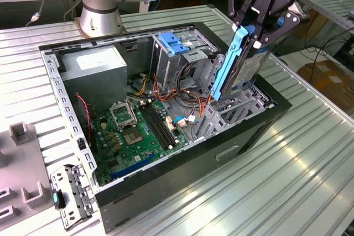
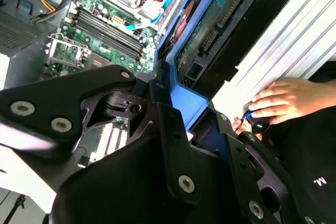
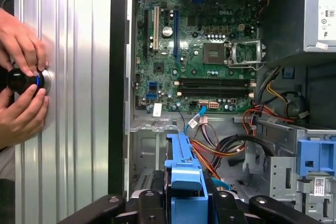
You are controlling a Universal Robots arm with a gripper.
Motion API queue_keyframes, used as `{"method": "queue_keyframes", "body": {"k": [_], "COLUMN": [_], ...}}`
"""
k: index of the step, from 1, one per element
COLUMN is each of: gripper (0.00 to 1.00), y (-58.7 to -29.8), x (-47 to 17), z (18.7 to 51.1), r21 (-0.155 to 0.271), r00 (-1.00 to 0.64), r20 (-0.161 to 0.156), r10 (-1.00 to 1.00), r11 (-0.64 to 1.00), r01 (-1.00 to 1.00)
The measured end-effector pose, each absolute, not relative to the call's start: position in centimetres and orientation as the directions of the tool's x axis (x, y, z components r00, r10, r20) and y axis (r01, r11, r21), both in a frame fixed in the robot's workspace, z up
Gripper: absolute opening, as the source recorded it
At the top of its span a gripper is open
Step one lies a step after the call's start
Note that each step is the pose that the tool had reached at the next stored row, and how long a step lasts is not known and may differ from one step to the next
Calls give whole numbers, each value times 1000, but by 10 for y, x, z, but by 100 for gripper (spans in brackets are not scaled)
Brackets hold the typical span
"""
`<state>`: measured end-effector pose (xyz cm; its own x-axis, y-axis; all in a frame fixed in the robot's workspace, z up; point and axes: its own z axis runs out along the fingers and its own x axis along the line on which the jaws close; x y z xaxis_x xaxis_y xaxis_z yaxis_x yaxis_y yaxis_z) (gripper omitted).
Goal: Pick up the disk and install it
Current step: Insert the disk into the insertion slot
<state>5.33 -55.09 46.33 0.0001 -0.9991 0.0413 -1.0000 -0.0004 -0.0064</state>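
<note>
The disk [image 1: 239, 62] is a flat silver drive with blue side rails. It hangs on edge, tilted, with its lower end at the metal drive cage [image 1: 235, 109] on the open computer case's side toward the exterior view's right. My gripper [image 1: 255, 26] is shut on the disk's upper end, its black fingers clamping the blue rails. In the first wrist view the blue rail end of the disk [image 3: 185, 174] sits between the fingers of the gripper [image 3: 185, 205], above the case floor and cables. The second wrist view shows the disk's [image 2: 210, 22] circuit-board side and the gripper [image 2: 176, 106].
The open case [image 1: 182, 158] holds a green motherboard [image 1: 138, 131], a grey power-supply box [image 1: 97, 73], a light-blue bracket [image 1: 177, 42] and loose cables [image 3: 226, 150]. A person's hands [image 3: 21, 80] hold a black knob on the table beside the case. Grey fixtures [image 1: 22, 164] lie at the exterior view's left.
</note>
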Motion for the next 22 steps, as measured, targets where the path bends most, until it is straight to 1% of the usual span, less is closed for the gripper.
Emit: {"method": "queue_keyframes", "body": {"k": [7, 10, 22], "gripper": [37, 37, 37], "y": [-556, -558, -559], "x": [55, 56, 57], "z": [454, 450, 441], "r21": [-6, -6, -4], "r00": [-2, -37, -38], "r20": [24, 24, 24], "r10": [-1000, -999, -999], "r11": [2, 37, 38], "r01": [-1000, -999, -999]}}
